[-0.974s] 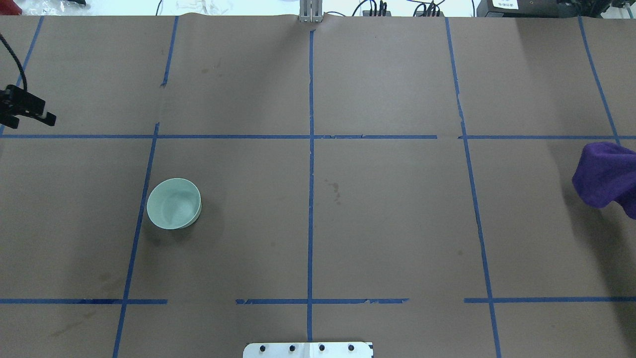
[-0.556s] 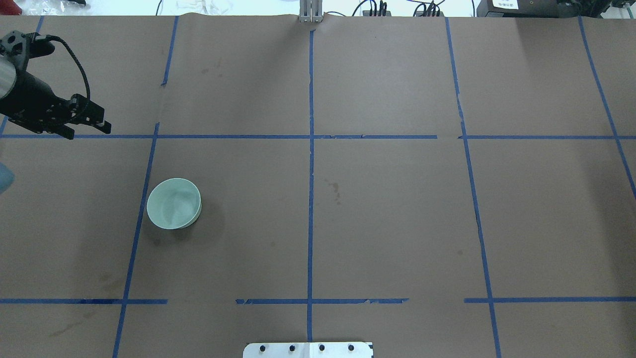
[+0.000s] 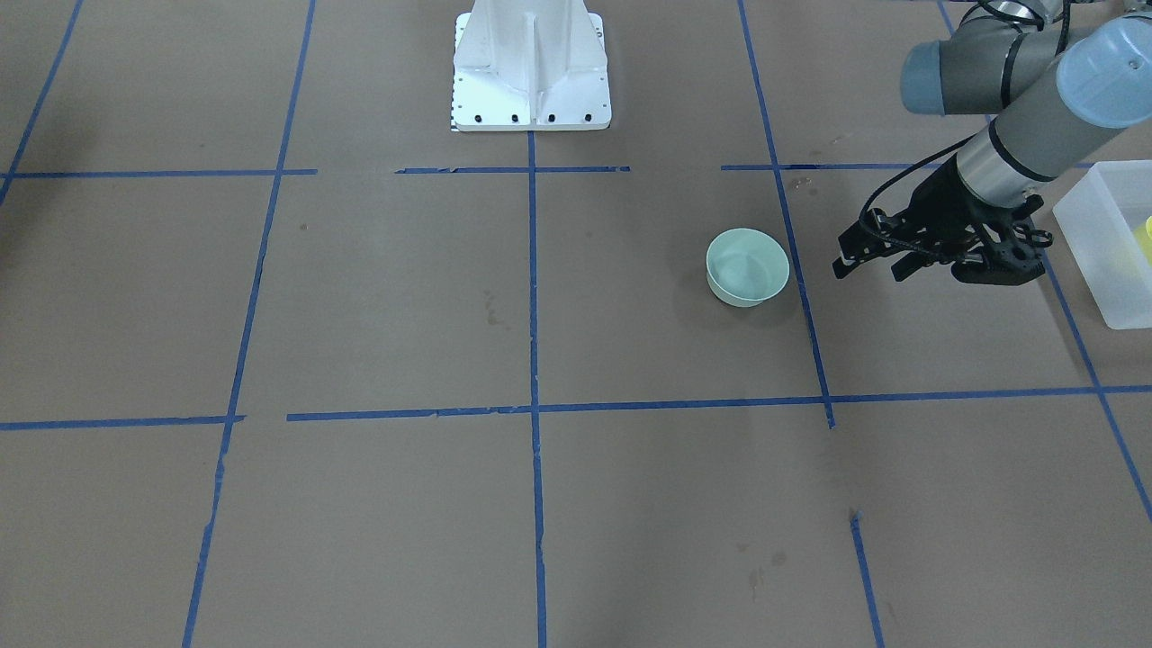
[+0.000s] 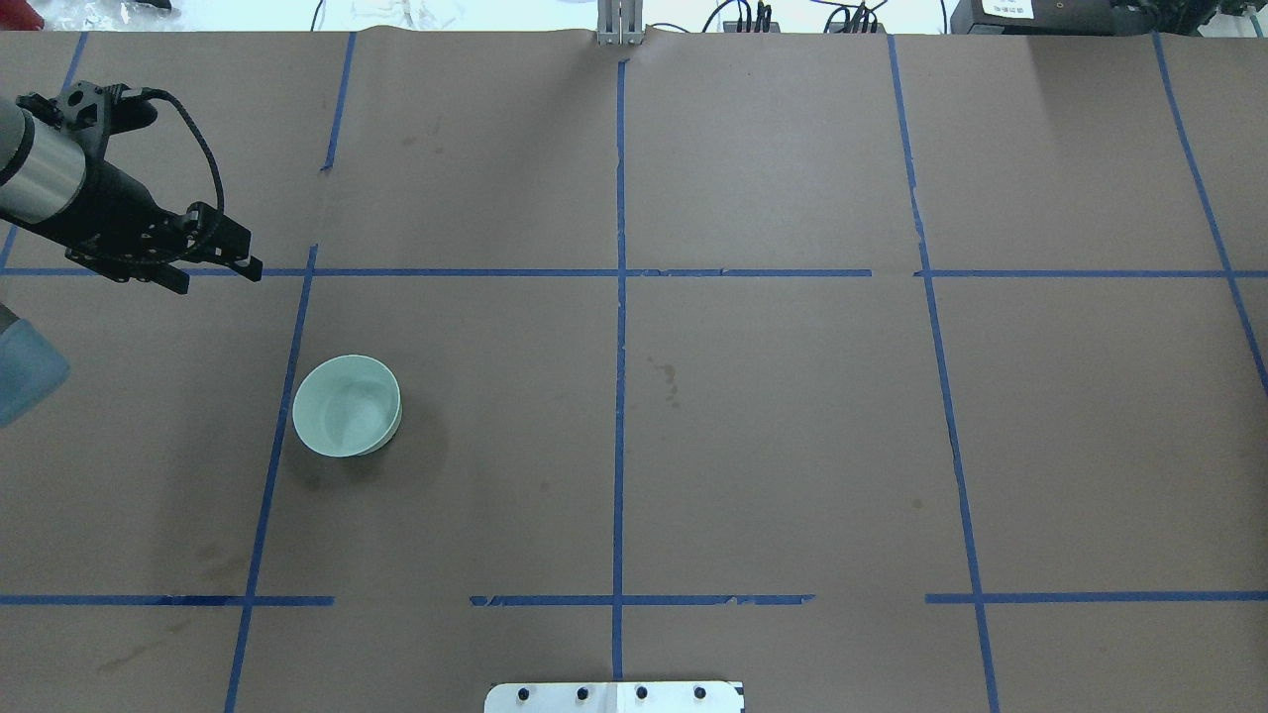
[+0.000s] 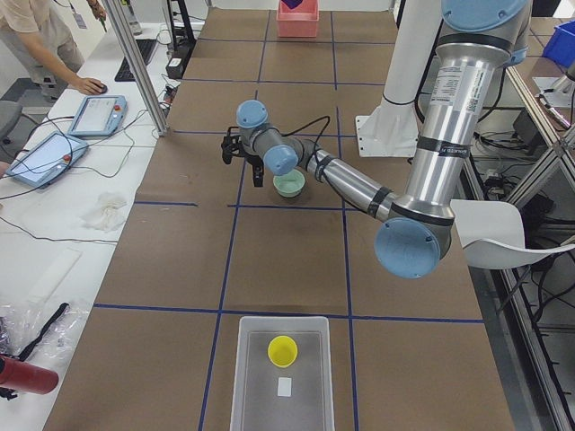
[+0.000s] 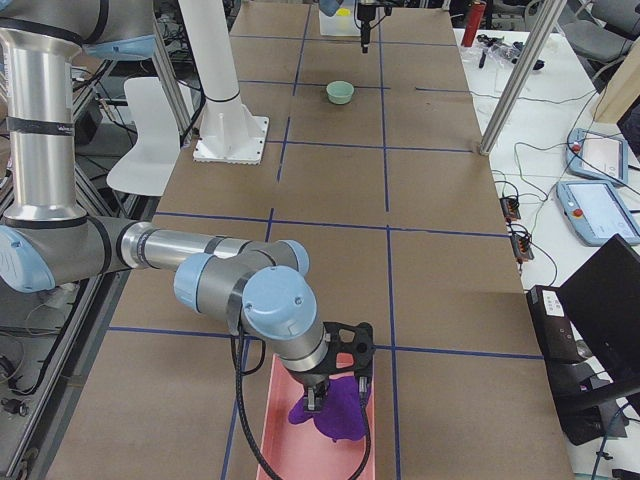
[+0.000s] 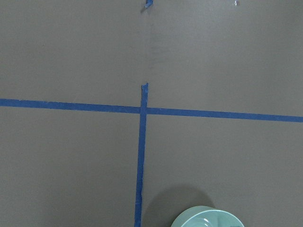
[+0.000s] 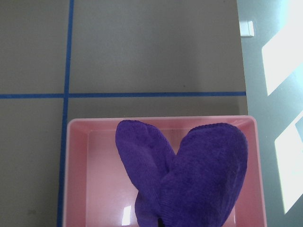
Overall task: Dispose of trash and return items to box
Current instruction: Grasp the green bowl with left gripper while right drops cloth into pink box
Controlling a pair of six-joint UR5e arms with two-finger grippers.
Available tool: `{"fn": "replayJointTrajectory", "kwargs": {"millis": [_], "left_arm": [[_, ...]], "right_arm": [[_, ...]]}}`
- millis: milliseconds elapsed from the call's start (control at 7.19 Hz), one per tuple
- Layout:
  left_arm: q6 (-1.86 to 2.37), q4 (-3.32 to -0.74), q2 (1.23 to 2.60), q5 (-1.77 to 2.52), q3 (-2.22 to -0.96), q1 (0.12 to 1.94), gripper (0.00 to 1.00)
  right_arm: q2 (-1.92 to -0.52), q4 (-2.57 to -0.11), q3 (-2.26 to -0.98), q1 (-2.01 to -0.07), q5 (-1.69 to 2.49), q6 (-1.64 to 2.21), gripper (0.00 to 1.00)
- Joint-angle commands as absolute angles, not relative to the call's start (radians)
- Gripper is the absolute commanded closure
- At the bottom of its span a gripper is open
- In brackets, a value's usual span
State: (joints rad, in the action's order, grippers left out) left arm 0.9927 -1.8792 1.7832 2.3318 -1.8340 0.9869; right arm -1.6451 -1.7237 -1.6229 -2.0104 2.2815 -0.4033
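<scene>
Resting in box (image 5: 307, 406), yellow cup (image 5: 283, 351), bowl (image 4: 347, 405) empty

Surface (image 4: 792, 446) is looking like matt brown paper, lightly stained, with smooth blue tape lines (image 4: 620, 396) on it. Bowl (image 4: 347, 406) is reading as smooth mint plastic, catching a soft sheen inside. Box (image 5: 256, 377) is showing frosted translucent plastic; cup (image 5: 283, 350) is looking like smooth yellow plastic. Cloth (image 8: 189, 175) is showing a fuzzy purple pile; tray (image 8: 94, 179) is glaring as glossy pink plastic. Left arm (image 3: 1017, 144) is showing satin silver metal with matt blue-grey caps; left gripper (image 4: 223, 277) is reading matt black. Pedestal base (image 3: 531, 63) is looking like smooth white-painted metal.
</scene>
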Motion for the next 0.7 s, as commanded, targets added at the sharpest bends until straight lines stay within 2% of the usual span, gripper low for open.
{"fn": "replayJointTrajectory", "kwargs": {"millis": [0,556], "left_arm": [[1.108,-1.913,1.784,2.234,-1.836,0.895,0.09],[1.244,-1.911,1.772,2.062,-1.838,0.698,0.06]], "right_arm": [[-1.652,-1.723,-1.496,-2.000,2.276,-0.443,0.01],[-1.654,-1.681,-1.497,-1.852,2.318,-0.414,0.00]]}}
